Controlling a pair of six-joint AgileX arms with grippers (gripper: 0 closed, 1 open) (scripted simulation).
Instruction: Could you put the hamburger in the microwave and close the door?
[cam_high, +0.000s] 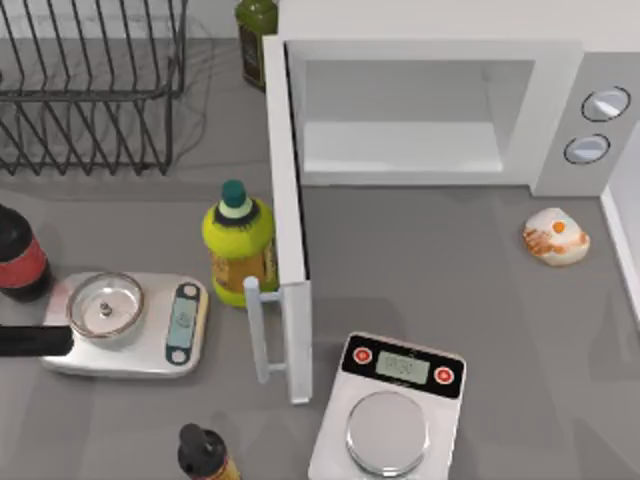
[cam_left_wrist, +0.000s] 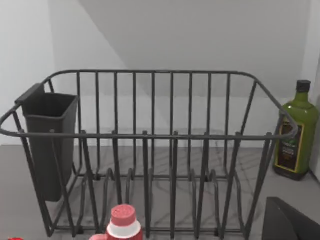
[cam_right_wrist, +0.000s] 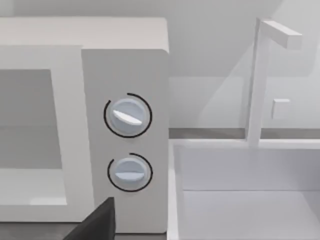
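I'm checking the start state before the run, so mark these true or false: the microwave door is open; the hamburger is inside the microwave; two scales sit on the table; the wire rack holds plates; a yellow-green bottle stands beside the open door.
1. The door of the microwave is open. True.
2. The hamburger is inside the microwave. False: it lies on the table, in front of the knob panel, toward the right side.
3. Two scales sit on the table. True: one at the left, one near the front.
4. The wire rack holds plates. False: its slots are bare.
5. A yellow-green bottle stands beside the open door. True.
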